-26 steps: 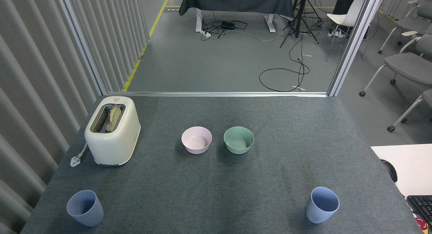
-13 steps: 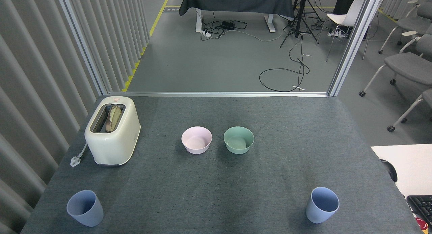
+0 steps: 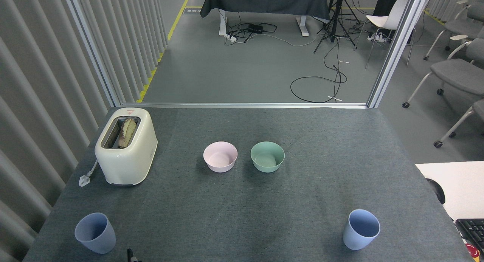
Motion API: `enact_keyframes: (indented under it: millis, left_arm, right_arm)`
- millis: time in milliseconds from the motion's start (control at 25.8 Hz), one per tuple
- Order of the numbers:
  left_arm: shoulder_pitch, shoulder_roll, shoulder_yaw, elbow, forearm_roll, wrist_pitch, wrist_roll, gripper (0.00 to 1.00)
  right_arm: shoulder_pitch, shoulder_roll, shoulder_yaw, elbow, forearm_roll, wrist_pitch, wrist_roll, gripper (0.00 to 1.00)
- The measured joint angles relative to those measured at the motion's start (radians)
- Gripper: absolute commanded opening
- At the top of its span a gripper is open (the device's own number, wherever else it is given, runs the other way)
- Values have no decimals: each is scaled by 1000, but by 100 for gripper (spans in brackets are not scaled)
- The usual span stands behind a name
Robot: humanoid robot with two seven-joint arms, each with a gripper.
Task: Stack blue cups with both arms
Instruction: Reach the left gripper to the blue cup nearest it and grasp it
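Note:
Two blue cups stand upright and apart on the grey table: one [image 3: 95, 232] at the near left, the other [image 3: 361, 229] at the near right. A small black tip of my left gripper [image 3: 131, 255] pokes up at the bottom edge, just right of the left cup and not touching it. Too little of it shows to tell how its jaws stand. My right arm is out of view.
A cream toaster [image 3: 126, 145] with bread in a slot stands at the left, its plug lying beside it. A pink bowl [image 3: 220, 156] and a green bowl [image 3: 267, 156] sit side by side mid-table. A white desk with a keyboard [image 3: 472, 230] adjoins the right edge.
A black tip of my left gripper has risen into view at the bottom edge near the left cup. Cups, bowls and toaster have not moved.

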Motion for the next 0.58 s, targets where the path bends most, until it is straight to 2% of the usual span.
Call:
enact_keyframes:
  millis: [349,581]
  left_arm:
    - [-101,11,1,113,13,2,-1,100]
    - [-146,29,9,160,17,40,-1,100]
  right_arm:
    - [0,0,0,2,0,2,-2,100]
    - [1,0,-1,4,0,2,-2,100]
